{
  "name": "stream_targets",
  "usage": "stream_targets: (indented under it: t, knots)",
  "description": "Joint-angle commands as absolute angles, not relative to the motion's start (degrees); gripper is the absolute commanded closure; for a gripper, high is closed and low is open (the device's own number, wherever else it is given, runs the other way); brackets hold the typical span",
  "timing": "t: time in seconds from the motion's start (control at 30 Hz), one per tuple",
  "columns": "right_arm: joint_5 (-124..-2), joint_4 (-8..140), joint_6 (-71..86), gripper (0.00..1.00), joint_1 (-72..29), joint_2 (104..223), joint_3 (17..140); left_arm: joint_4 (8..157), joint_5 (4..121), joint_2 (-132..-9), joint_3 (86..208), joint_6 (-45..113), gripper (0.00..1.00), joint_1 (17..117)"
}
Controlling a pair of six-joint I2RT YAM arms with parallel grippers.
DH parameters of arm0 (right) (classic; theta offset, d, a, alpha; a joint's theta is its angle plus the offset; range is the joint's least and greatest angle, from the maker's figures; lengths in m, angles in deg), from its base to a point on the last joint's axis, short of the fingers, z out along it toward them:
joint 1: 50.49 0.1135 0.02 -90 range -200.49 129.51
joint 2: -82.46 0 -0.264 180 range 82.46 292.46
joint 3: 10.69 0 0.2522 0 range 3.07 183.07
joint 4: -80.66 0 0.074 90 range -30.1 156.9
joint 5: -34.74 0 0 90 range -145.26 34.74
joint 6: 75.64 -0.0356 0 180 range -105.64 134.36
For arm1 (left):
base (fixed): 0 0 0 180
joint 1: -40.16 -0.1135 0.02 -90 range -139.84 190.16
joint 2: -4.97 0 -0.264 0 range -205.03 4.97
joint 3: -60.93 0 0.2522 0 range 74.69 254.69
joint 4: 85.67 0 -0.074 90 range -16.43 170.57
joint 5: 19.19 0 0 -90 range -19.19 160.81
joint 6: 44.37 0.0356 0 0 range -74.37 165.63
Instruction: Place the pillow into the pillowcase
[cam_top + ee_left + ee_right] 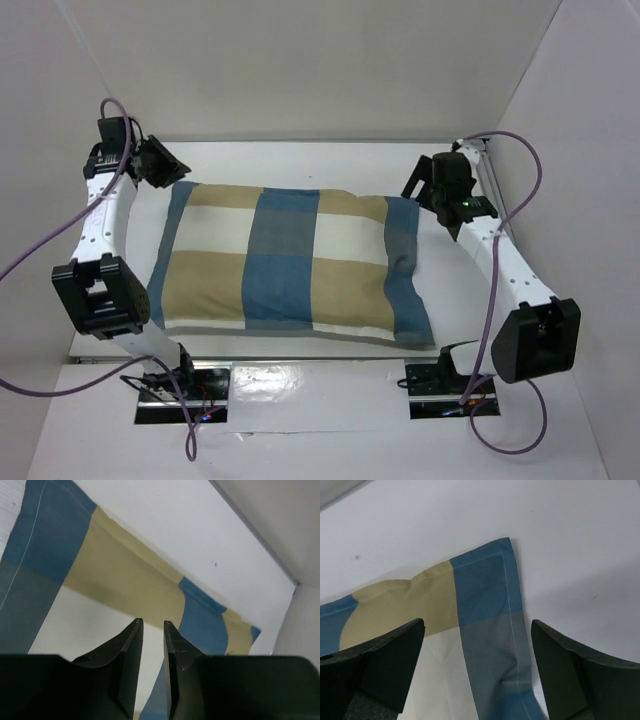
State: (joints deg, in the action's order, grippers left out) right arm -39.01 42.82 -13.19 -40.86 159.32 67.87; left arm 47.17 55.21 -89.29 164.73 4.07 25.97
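Left tool (153, 625), parted by a narrow gap, nothing between the fingers. Poised just above the far left corner of the pillowcase (290, 265), over a cream and tan block, not touching the cloth as far as the wrist view shows.

Right tool (477, 624), spread wide, also gripping nothing. Hanging over the far right corner, where the stitched blue border lies flat on the white surface (300, 160).

One tool at each far corner: probably the stance for drawing the cover square along its far edge, both grips now off the cloth.

Pillowcase lying plump and full in the middle of the surface, between the two arms. No pillow visible anywhere outside it, so judged to be wholly inside, hidden by the blue, tan and cream checks. By that reading, task at or near its end.

Long axis running left to right across the top view, from one arm to the other, the right end angled slightly nearer the bases. Flat border strip at the right end; open end impossible to tell from here.
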Motion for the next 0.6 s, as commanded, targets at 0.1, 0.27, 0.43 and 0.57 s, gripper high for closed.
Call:
stream_targets:
  t: [0.1,0.27,0.43,0.57]
  knots:
    - [-40.1,45.3,-11.9,0.00,-41.3,151.9,71.1,41.5,56.2,-79.2,163.6,15.8,0.58,30.9]
    - [-31.0,35.8,-12.1,0.00,-41.3,156.3,78.0,40.7,56.2,-72.6,156.9,17.9,0.58,36.1]
    - [-26.3,28.6,-12.6,0.00,-41.3,159.7,80.4,40.7,56.2,-71.2,157.8,18.5,0.58,40.2]
    - [-27.8,31.0,-12.6,0.00,-41.3,157.1,76.9,40.1,56.2,-71.2,160.0,19.0,0.58,41.4]
